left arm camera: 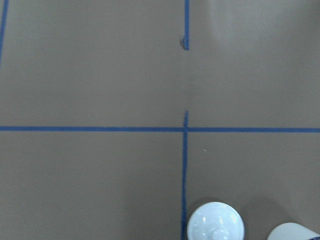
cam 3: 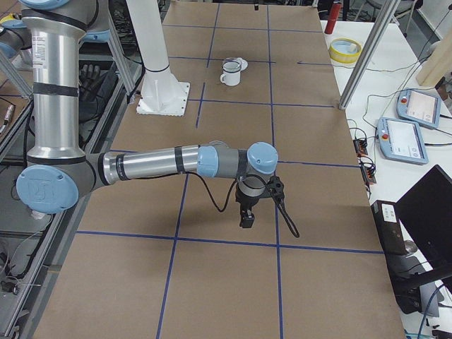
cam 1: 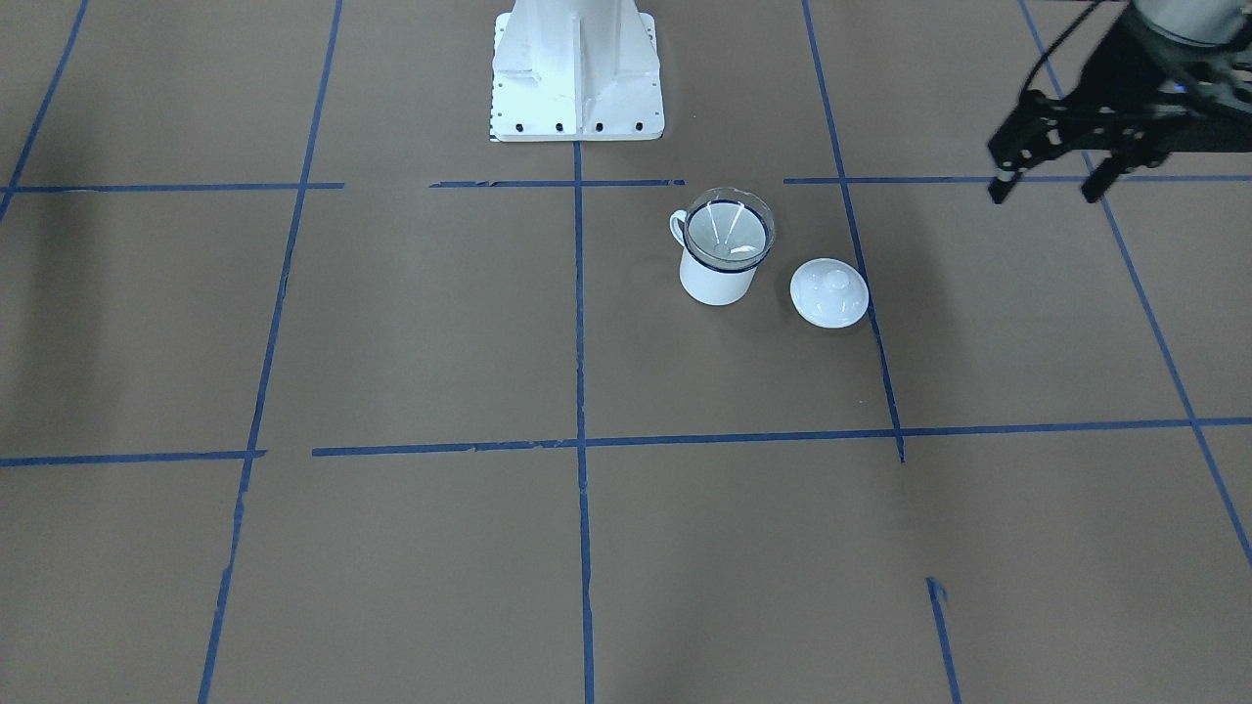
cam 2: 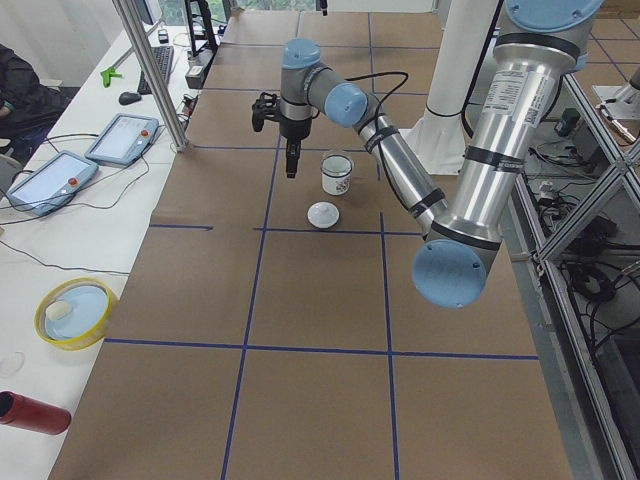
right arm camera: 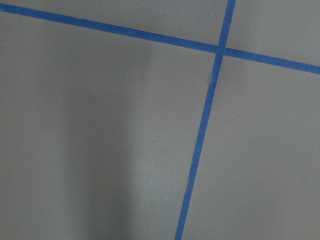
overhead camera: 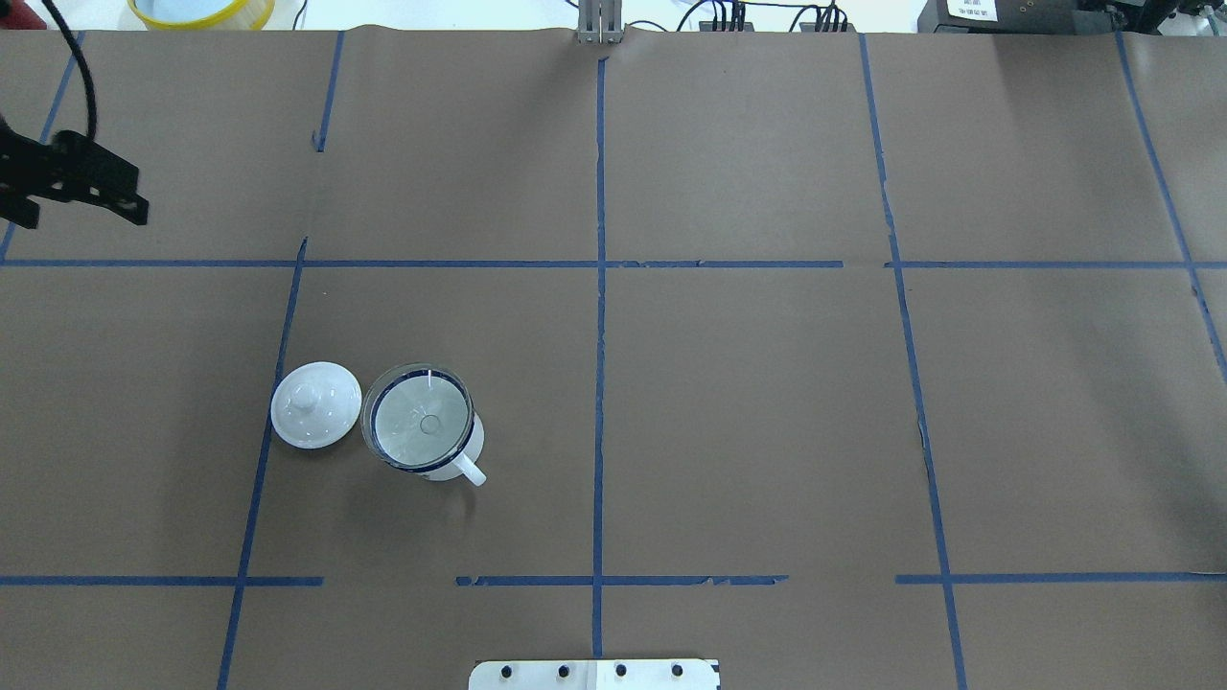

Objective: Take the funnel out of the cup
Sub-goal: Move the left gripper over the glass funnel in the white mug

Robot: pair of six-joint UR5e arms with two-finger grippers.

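The white cup (cam 1: 717, 282) with a dark blue rim stands upright on the brown table. The clear funnel (cam 1: 729, 231) sits in its mouth, spout down. Both also show in the overhead view: the cup (overhead camera: 458, 463) and the funnel (overhead camera: 419, 420). My left gripper (cam 1: 1045, 191) is open and empty, held above the table well away from the cup; in the overhead view it (overhead camera: 81, 216) is at the far left edge. My right gripper (cam 3: 247, 215) shows only in the exterior right view, far from the cup (cam 3: 229, 74); I cannot tell whether it is open or shut.
A white round knobbed lid (cam 1: 828, 291) lies on the table right beside the cup, also in the left wrist view (left arm camera: 215, 227). The robot's white base (cam 1: 577, 78) stands behind the cup. A yellow bowl (cam 2: 75, 310) and a red bottle (cam 2: 35, 412) are on the side table.
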